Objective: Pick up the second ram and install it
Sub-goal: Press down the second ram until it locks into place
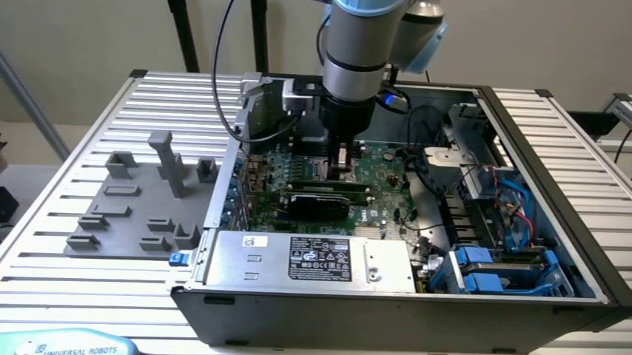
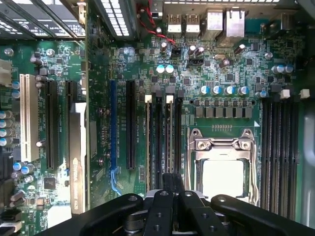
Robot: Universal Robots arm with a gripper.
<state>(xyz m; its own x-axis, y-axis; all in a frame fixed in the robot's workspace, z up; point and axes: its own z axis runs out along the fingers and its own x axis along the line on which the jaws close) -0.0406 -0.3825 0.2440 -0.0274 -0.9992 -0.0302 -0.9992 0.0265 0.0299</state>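
Item 1, end effector (image 2: 173, 189): I see its fingers pressed together, lowered inside the open computer case (image 1: 553, 148) directly over the motherboard (image 1: 380, 181). In the wrist view the black fingertips sit over a pair of memory slots (image 2: 162, 142) with white latches, just beside the processor socket (image 2: 224, 167).

Item 2, second ram: I cannot tell it apart with certainty. A thin dark strip lies in the slot line under the fingertips, but whether that is the stick or an empty slot I cannot say.

Item 3, grey fixture plate (image 1: 138, 207): on the slatted worktop (image 1: 59, 274) at the exterior view's left, well apart from the arm, carrying several upright grey blocks.

Item 4, silver power supply box (image 1: 311, 259): inside the case, along its near edge in the exterior view.
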